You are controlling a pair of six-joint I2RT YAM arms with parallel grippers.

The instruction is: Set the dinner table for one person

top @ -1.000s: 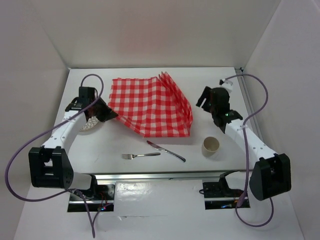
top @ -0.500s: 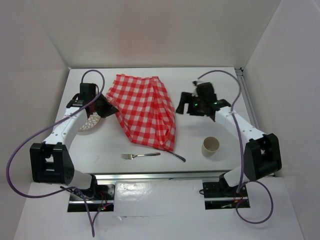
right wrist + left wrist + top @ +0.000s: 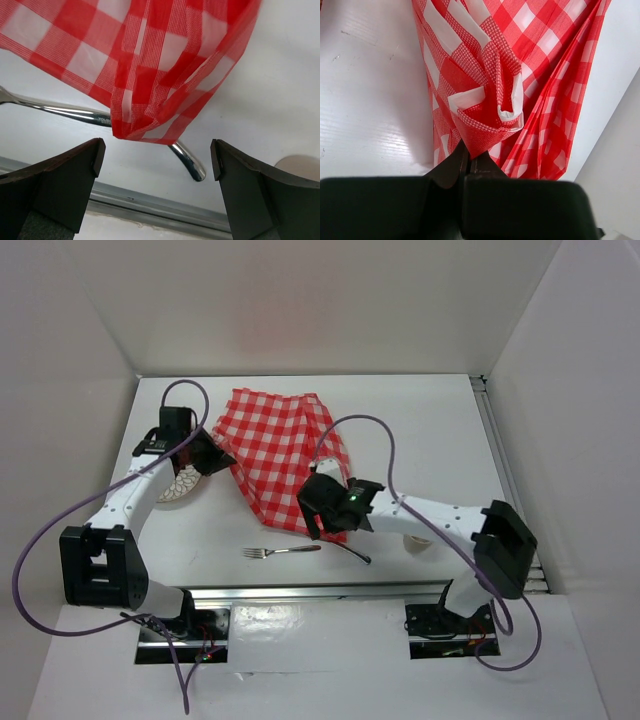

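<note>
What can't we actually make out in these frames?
- Knife: top view, blade hidden under the checked cloth and right arm; only the handle end shows.
- Cup: right wrist view, cut off by the frame edge; top view, mostly behind the right arm.
- Plate: top view, largely under the left arm.
- Fork: right wrist view, tines cut off by the left edge.

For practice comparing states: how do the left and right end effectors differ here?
The left end effector is shut, pinching a fold of the checked cloth; the right end effector is open, gripping nothing. The left is at the cloth's left edge, the right at its near corner. Both are black.
</note>
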